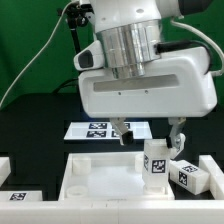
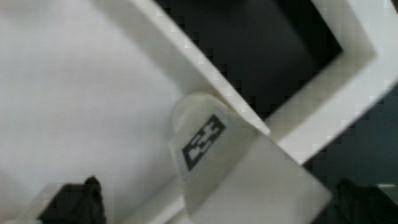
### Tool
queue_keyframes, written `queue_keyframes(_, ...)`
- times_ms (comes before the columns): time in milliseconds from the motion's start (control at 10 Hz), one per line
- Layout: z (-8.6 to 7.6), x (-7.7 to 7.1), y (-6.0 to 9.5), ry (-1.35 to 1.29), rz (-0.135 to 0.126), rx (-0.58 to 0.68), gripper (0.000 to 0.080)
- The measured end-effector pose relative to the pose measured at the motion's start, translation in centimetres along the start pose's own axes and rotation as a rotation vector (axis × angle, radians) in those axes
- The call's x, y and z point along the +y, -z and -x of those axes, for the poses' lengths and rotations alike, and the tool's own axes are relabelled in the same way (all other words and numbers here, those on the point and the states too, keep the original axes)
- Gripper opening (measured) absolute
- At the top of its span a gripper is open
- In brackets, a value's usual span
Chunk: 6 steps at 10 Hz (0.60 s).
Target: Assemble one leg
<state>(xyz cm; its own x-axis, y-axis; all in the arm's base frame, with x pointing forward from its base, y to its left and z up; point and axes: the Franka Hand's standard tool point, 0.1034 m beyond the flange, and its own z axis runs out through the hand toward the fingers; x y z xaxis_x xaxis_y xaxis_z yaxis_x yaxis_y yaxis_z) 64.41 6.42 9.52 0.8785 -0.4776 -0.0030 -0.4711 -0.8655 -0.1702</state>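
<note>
**Exterior view.** A low camera stands close before the black table and faces the arm head-on, toward a green backdrop. The arm's wrist housing fills the middle of the picture. A white rail lies nearest the lens.

**Wrist view.** A camera on the wrist looks down past the dark fingertips at very short range, and the picture is blurred.

**Shared field.** Both views show the panel's raised rim, the tagged leg and some black table.

Bright even light, both views softly blurred.
</note>
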Motion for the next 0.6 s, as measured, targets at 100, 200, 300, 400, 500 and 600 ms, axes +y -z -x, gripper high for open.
queue_keyframes(100,-0.2,-0.35,0.02,0.088,0.021,0.005,0.0649)
queue_keyframes(200,-0.48,-0.53,0.17,0.245,0.045,0.001,0.0649)
queue_keyframes(300,-0.68,-0.77,0.23,0.361,0.066,-0.009,0.0649)
queue_keyframes(400,-0.76,-1.06,0.07,0.467,0.085,-0.006,0.0649)
queue_keyframes(500,-0.59,-1.04,-0.27,0.544,0.091,-0.012,0.0649)
queue_keyframes(600,-0.61,-0.78,-0.53,0.599,0.093,-0.018,0.0649)
